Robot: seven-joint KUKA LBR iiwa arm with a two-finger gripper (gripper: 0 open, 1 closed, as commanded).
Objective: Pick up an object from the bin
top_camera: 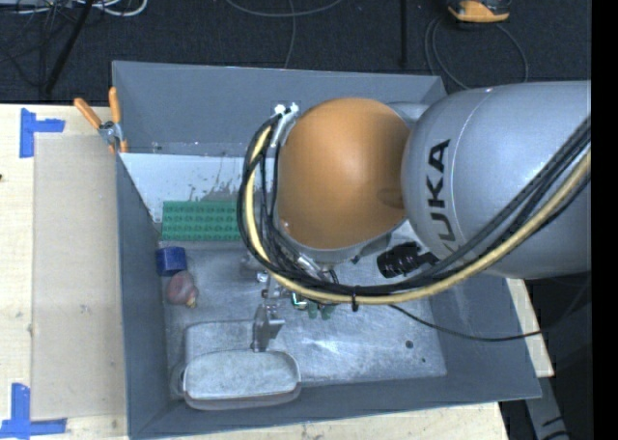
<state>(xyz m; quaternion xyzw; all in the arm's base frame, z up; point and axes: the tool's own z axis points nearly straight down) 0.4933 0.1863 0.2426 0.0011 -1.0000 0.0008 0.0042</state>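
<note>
Bin (145,332), left side. Studded plate (198,221) farthest. Small cube (172,259) just near of it, rounded lump (181,288) beside cube. Oval tray (239,375) nearest. Pincer (263,330) over tray's far edge.

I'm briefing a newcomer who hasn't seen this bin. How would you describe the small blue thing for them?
In the grey bin, left side, just below the green ridged block, sits a small blue cube above a pinkish lump. Nothing else inside is blue.
</note>
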